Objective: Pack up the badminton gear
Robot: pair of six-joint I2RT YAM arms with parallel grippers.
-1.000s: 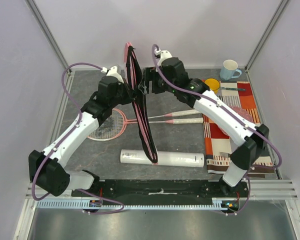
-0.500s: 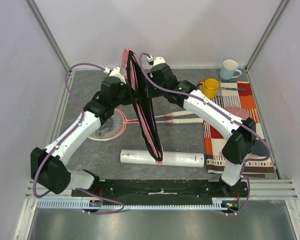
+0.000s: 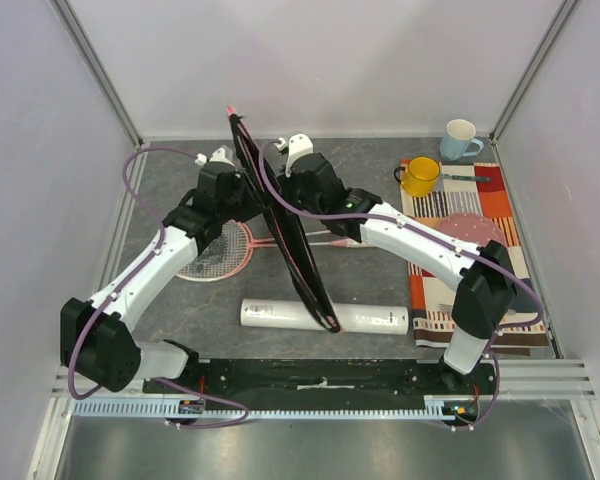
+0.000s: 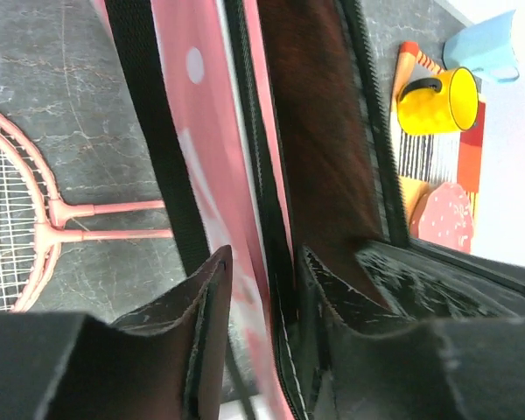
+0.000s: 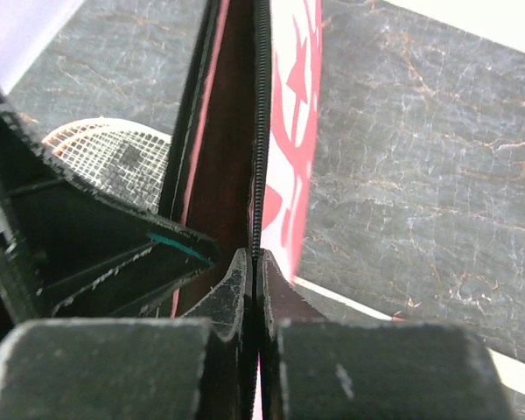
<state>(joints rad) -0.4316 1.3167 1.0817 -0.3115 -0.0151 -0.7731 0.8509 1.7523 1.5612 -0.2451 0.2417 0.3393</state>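
Racket bag (image 3: 298,265) upright on counter (image 3: 380,280), screening rackets (image 3: 215,250). Right claw (image 5: 254,262) pinched on its zip edge; left claw (image 4: 262,271) narrowly parted astride it. Tube (image 3: 370,318) in front.

A pink racket bag (image 3: 290,250) with black trim is held upright on edge, tilted, its zipper open. Two pink-framed rackets (image 3: 217,250) lie flat with heads overlapping behind it; a long white tube (image 3: 370,319) lies crosswise in front.
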